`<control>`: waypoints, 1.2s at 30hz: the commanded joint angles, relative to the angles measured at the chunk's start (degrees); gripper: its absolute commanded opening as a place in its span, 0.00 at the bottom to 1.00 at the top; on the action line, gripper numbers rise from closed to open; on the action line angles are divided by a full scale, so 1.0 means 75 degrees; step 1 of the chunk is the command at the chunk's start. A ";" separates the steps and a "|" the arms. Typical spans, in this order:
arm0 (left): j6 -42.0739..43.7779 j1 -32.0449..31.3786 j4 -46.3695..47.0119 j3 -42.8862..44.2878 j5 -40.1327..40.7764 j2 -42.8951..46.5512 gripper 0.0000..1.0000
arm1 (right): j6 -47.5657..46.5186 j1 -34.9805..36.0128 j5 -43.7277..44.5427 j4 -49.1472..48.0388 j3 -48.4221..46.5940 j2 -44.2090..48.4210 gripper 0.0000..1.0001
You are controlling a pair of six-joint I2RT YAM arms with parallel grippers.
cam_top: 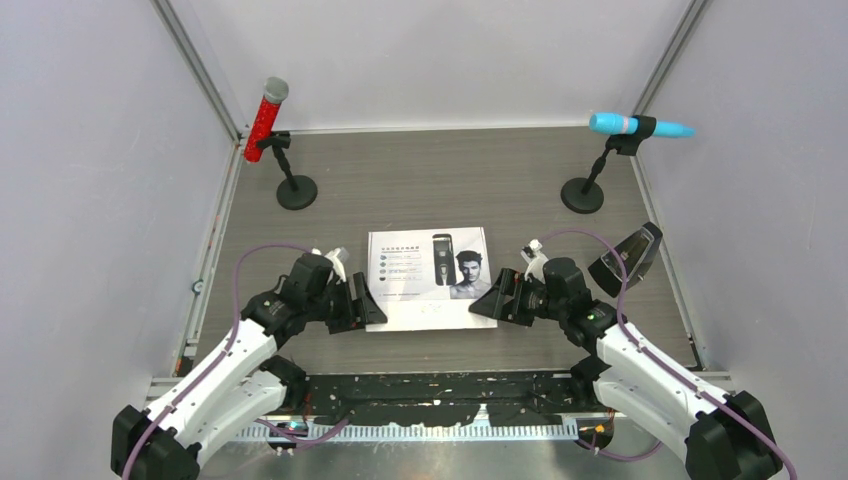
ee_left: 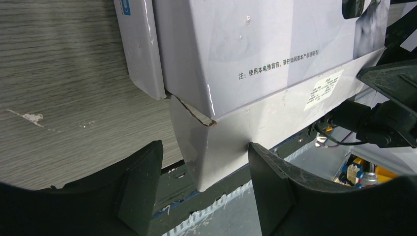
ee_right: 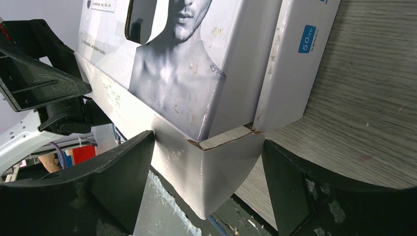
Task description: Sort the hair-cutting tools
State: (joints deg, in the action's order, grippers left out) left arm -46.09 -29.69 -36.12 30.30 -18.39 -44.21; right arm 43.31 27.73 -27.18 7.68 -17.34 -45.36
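Both arms reach forward low over the near edge of the tabletop (cam_top: 430, 180), forearms angled inward and wrists turned to face each other across a white box (cam_top: 425, 300) lying flat near the middle of that edge. The left end effector (cam_top: 372, 305) is released, its fingers spread around the box's near left corner. The right end effector (cam_top: 487, 305) is likewise released, straddling the near right corner. The hair-cutting tools are out of sight. Only a printed clipper shows on the lid.
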 commanded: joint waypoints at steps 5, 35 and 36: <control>-0.0032 -0.0139 0.0070 0.0325 0.0095 0.0030 0.67 | 0.0146 0.0088 -0.0250 -0.0144 -0.0291 0.0187 0.87; -0.0125 -0.0396 0.0055 0.0240 0.0429 0.0011 0.67 | -0.0155 0.0112 0.0137 -0.0273 0.0260 -0.0290 0.87; -0.0125 -0.0397 0.0043 0.0223 0.0461 0.0030 0.67 | -0.0158 0.0118 0.0139 -0.0292 0.0272 -0.0317 0.87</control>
State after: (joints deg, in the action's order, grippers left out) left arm -46.54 -32.32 -36.12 30.94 -16.19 -44.45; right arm 43.31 28.29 -27.35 7.35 -16.27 -47.11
